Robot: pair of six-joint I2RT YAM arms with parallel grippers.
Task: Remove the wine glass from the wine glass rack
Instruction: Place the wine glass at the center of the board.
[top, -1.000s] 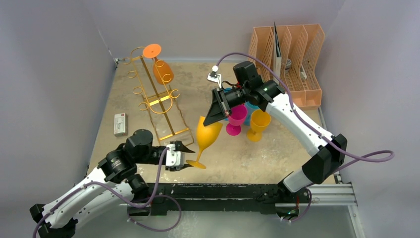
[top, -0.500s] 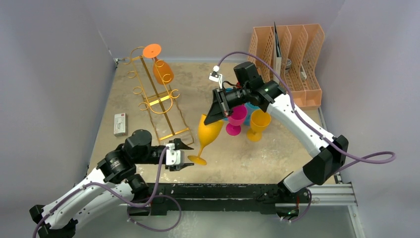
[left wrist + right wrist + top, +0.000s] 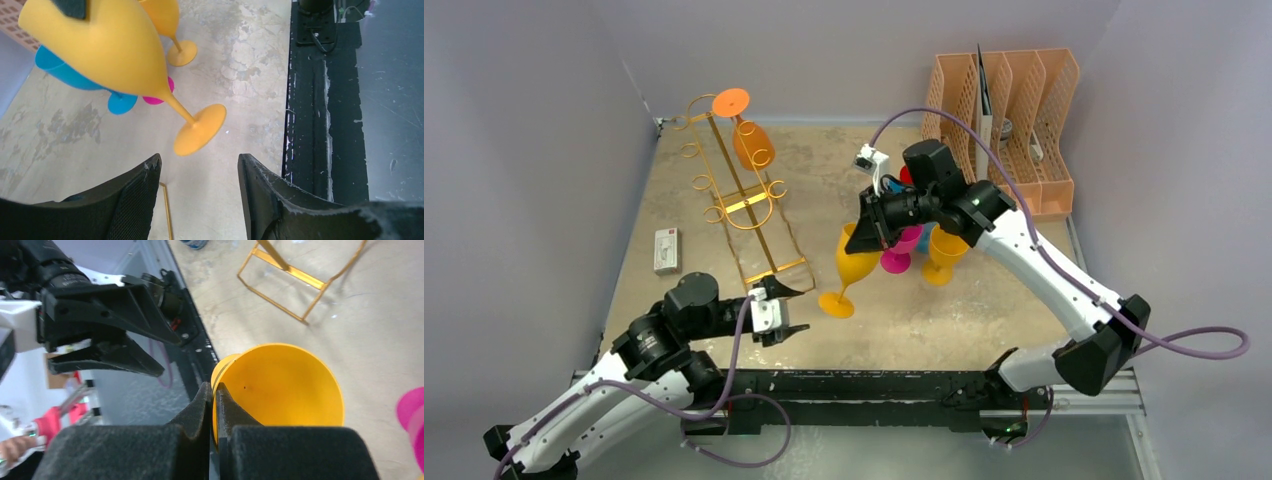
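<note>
So the yellow wine glass (image 3: 854,262) is held tilted just right of the wine glass rack (image 3: 744,195), its rim pinched by the right gripper (image 3: 212,392). The left gripper (image 3: 199,161) is spread, empty. Probably light, stiff, slick plastic, best grabbed by the stem.

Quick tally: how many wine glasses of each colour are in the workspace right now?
Yellow: 2, the held yellow glass and the standing yellow glass
Orange: 1, the orange glass hanging on the gold rack
Pink: 1, the pink glass
Blue: 2, the blue glasses
Red: 1, the red glass
Total: 7
</note>
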